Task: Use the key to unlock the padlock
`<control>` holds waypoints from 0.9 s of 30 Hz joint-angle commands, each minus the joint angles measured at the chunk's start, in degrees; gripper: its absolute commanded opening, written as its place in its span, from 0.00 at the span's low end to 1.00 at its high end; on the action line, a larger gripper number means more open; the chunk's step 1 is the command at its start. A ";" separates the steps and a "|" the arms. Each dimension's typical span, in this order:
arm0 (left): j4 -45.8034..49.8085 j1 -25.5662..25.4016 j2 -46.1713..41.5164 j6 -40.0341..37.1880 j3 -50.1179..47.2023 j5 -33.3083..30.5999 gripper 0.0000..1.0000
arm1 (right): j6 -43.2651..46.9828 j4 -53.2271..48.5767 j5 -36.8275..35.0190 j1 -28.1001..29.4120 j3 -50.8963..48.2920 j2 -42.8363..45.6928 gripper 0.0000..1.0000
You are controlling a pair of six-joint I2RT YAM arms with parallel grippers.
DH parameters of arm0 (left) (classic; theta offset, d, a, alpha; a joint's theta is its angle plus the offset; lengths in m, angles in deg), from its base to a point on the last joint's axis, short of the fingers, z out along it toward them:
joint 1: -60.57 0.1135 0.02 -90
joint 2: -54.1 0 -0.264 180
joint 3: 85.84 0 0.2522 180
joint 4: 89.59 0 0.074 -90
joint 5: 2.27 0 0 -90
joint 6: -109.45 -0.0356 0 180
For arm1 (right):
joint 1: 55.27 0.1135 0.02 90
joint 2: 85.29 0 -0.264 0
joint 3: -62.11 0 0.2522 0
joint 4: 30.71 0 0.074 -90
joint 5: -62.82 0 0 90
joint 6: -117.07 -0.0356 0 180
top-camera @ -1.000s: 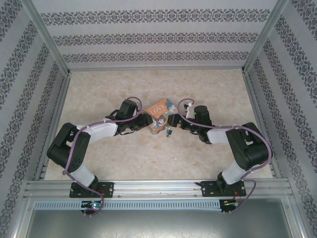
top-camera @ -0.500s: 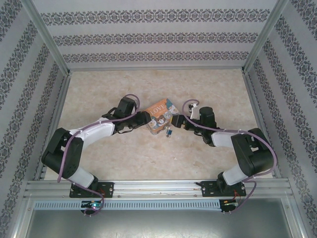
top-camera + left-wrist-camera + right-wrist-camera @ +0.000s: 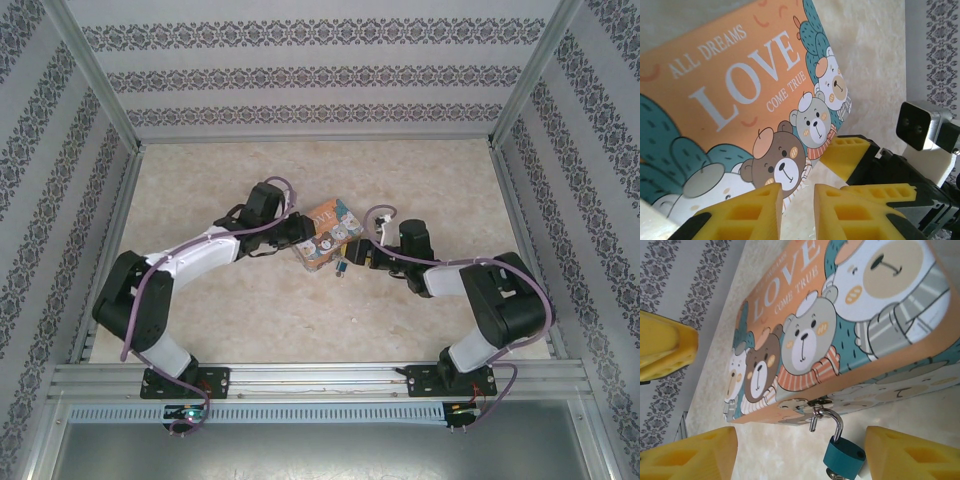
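On the worktop (image 3: pixel 250 320) the orange LOVE tin box (image 3: pixel 325 230) sat roughly in the middle, with both arms crowded in on it from either side. The padlock (image 3: pixel 844 456) was hanging off the hasp (image 3: pixel 805 404) on the tin box's front side, its thin silver shackle (image 3: pixel 830 419) hooked through and the little teal body dangling just below the box's edge. The right hand (image 3: pixel 801 447) was parked at that same front side with its yellow fingers (image 3: pixel 690 457) spread wide open, one on each side of the padlock. The lock body was just beside one finger and well apart from the other. Honestly couldn't tell if it was touching that nearer finger, but it definitely wasn't clamped. The left hand (image 3: pixel 796 210) was over at the tin box's left side, raised by the lid with the cartoon bears, fingers almost together with just a thin gap and nothing between them.
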 commanded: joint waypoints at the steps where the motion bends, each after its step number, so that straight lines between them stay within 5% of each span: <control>1: -0.58 -0.58 2.42 -0.88 2.31 2.52 0.22 | 0.10 3.03 2.19 0.70 0.87 -2.34 0.66; 27: 1.04 -0.87 8.98 -2.52 2.73 2.38 0.19 | 2.96 4.66 7.59 1.58 5.44 -11.30 0.51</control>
